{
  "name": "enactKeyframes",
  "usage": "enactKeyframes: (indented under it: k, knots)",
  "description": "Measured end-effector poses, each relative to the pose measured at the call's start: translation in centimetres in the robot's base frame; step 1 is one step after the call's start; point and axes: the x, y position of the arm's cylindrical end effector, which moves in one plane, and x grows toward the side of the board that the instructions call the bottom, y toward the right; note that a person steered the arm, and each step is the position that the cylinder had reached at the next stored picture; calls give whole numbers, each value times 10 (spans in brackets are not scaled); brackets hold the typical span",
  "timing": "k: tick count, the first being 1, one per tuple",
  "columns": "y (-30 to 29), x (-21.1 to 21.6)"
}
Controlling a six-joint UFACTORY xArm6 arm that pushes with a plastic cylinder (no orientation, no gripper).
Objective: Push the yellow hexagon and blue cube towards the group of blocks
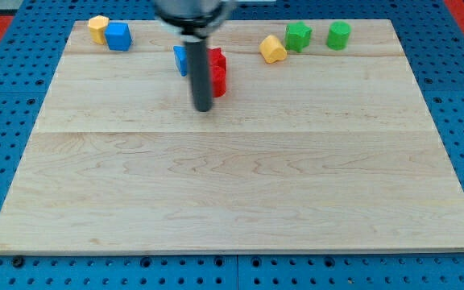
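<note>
Eight blocks are counted on the board: 2 yellow (97, 27) (272, 49), 2 blue (118, 36) (181, 60), 2 green (298, 36) (338, 35), 2 red (217, 72). One rod is seen.

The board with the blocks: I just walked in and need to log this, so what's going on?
An arm with a rod is pushing blocks on a wooden board. My tip sits just below a blue block and red blocks at the top middle. The yellow hexagon and blue cube sit together at the top left, apart from the tip, not yet pushed.
</note>
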Motion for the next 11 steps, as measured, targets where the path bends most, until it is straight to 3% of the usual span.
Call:
enactKeyframes:
  k: [3, 4, 5, 6, 7, 8, 10, 11]
  knots:
    - [-27, -34]
    - [-73, -2]
    - [-159, -24]
    - [-232, -74]
    - [-265, -137]
    - [-265, -197]
    - [-164, -147]
    - [-132, -147]
